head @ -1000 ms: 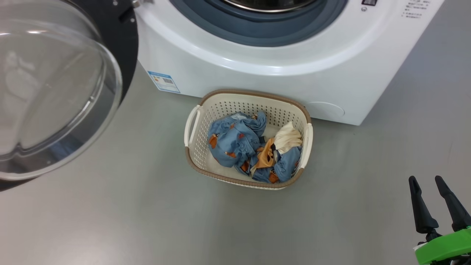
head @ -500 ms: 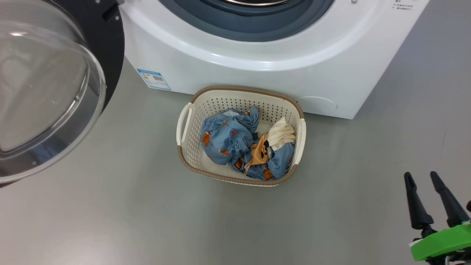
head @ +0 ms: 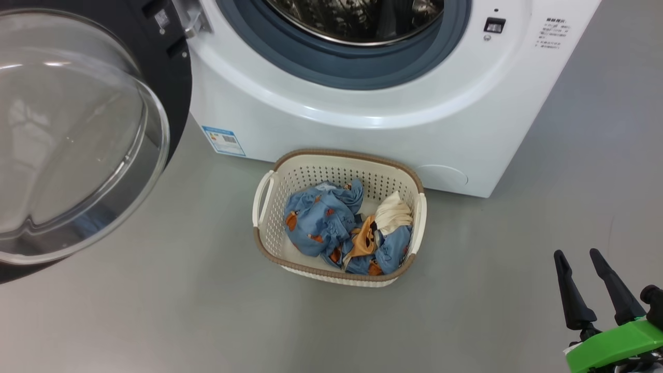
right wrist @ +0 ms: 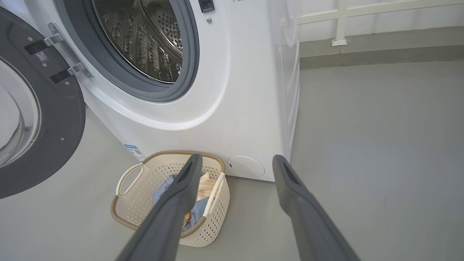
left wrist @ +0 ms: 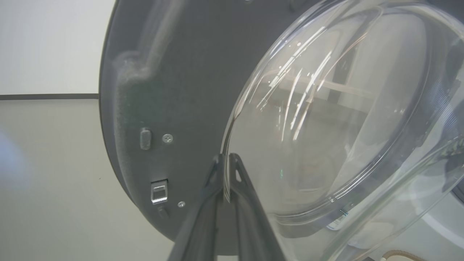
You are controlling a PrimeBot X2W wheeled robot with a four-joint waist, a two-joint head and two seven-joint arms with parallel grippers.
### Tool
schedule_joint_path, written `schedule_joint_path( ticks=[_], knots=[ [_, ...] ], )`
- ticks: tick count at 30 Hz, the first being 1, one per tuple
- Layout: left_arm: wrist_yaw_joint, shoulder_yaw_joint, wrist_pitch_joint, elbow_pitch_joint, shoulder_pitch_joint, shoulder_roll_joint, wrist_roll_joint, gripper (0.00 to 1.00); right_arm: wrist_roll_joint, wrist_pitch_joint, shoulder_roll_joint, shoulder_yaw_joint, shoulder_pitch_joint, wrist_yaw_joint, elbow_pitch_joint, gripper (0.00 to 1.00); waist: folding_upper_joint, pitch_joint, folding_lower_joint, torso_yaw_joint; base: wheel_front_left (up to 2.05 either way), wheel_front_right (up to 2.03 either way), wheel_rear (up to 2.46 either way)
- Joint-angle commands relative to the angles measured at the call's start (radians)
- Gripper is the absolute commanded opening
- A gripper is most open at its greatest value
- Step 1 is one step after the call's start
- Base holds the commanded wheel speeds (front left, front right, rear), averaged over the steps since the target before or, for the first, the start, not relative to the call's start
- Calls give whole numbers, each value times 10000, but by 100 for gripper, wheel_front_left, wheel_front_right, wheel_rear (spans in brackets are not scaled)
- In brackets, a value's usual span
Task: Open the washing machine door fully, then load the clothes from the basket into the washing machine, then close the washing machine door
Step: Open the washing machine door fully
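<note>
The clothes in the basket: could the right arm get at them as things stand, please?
Probably yes: the right gripper is open, the clothes lie uncovered in the basket, and only floor separates them.

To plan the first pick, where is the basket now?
In the head view, the basket stands on the floor at centre, just before the washing machine, right of the open door.

Door (head: 77,134) wide open, clothes (head: 321,223) in basket (head: 331,154)
</note>
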Motion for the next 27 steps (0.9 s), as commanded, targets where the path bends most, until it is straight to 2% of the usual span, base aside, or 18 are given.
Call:
schedule_joint_path(
  ticks=[1,3,7,8,9,10,22,27],
  knots=[
    [-14,145,-63,-403,241,521,-45,13,-43,-120,-127,265,3,16,-183,100,0,-226,0,4,0,0,0],
    [-14,25,-63,-763,596,374,-186,20,-15,-120,-139,287,27,16,-174,100,0,-350,0,0,0,0,0],
    [-15,-216,-63,-1429,1263,102,-339,50,39,-120,-157,288,96,16,-154,100,0,-556,0,15,0,0,0],
    [-15,-268,-63,-1564,1402,35,-373,75,52,-120,-164,281,109,16,-152,100,0,-588,0,20,0,0,0],
    [-15,-355,-63,-1709,1529,-19,-385,91,67,-120,-169,277,128,16,-143,100,0,-640,0,25,0,0,0],
    [-15,-460,-63,-1847,1654,-82,-409,100,80,-120,-173,274,151,16,-140,100,0,-674,0,25,0,0,0],
    [-15,-1801,-63,-3398,2861,-697,-448,100,162,-120,-147,154,506,16,-188,100,0,-1139,0,-350,0,0,0],
    [-15,-3027,-63,-3783,3157,-758,-882,100,152,-120,-148,81,533,16,-246,100,0,-1147,0,-818,0,0,0]
  ],
)
